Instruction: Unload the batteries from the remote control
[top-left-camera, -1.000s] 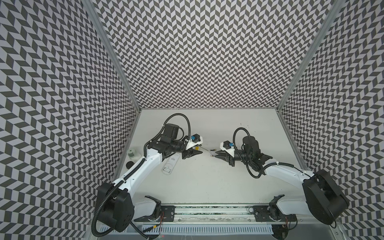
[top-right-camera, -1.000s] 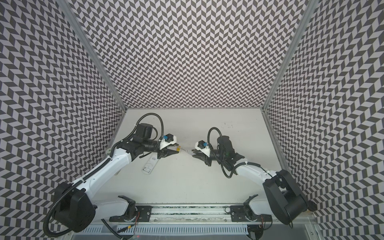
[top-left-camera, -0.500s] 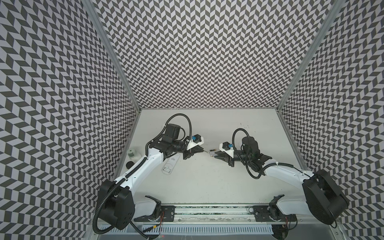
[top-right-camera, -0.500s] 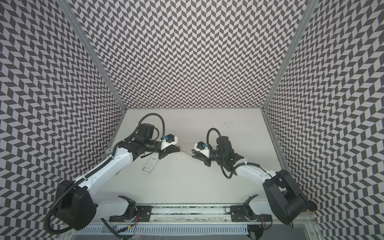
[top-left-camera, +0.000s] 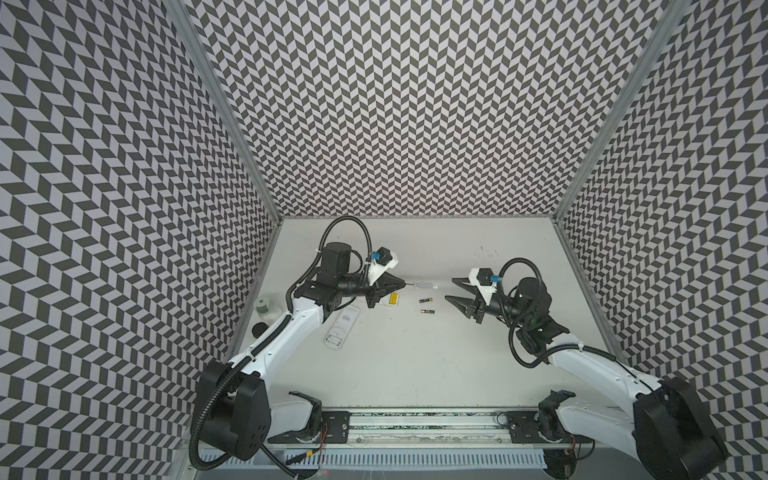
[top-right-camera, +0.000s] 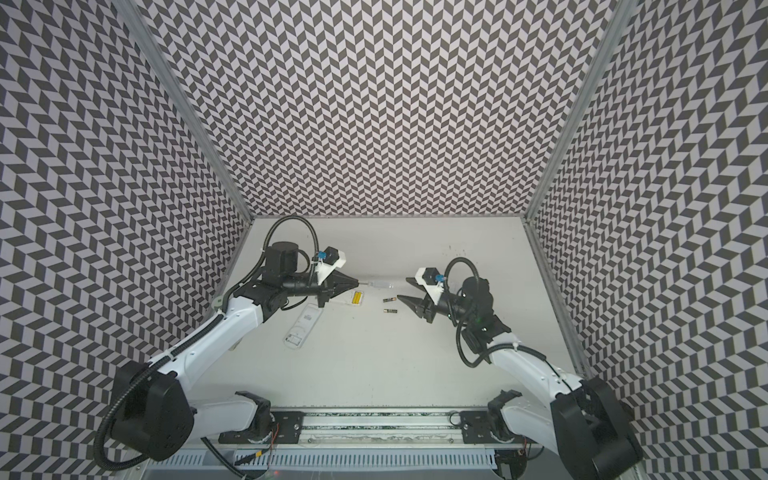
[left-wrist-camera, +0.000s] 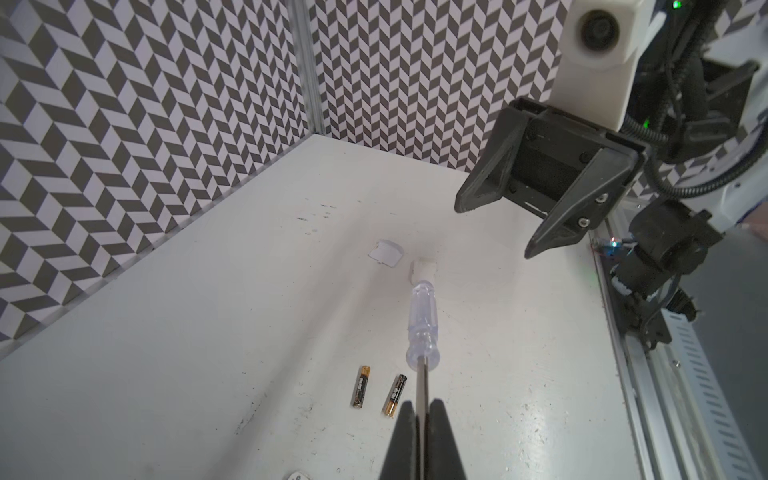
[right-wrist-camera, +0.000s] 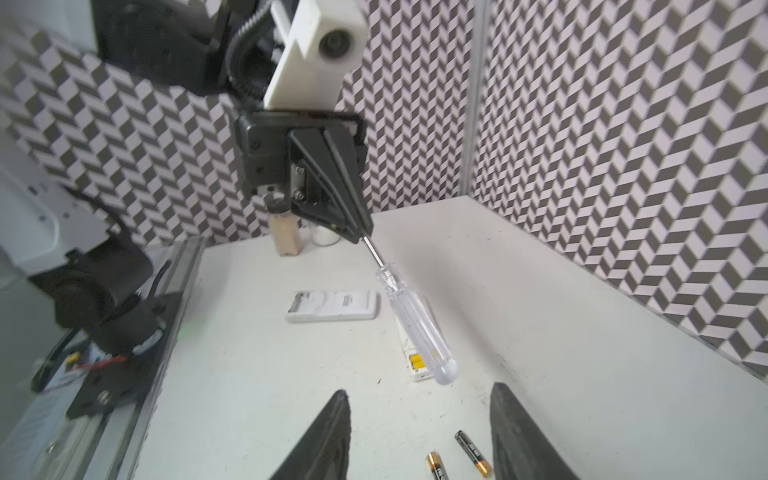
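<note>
The left gripper (left-wrist-camera: 422, 415) is closed tight on the thin metal shaft of the screwdriver (left-wrist-camera: 422, 324). Its two fingers press the shaft from both sides, and the clear handle sticks out in front of them, in the air above the table (top-left-camera: 415, 365). In both top views this gripper sits a little left of the middle of the frame, and the handle points to the right.

The right gripper (top-left-camera: 450, 289) is right of the middle. Its jaws stand clearly apart and there is nothing between them (the end of the handle is near them, but not touching).

The two black batteries (top-left-camera: 426, 300) lie on the table between the two grippers, side by side and a bit apart from each other. The two yellow batteries (top-left-camera: 393, 299) sit inside a narrow white remote (right-wrist-camera: 420, 375), just under the left gripper in the frame. A longer white remote (top-left-camera: 341, 328) lies to the lower left, apart from it, with its back side up.
</note>
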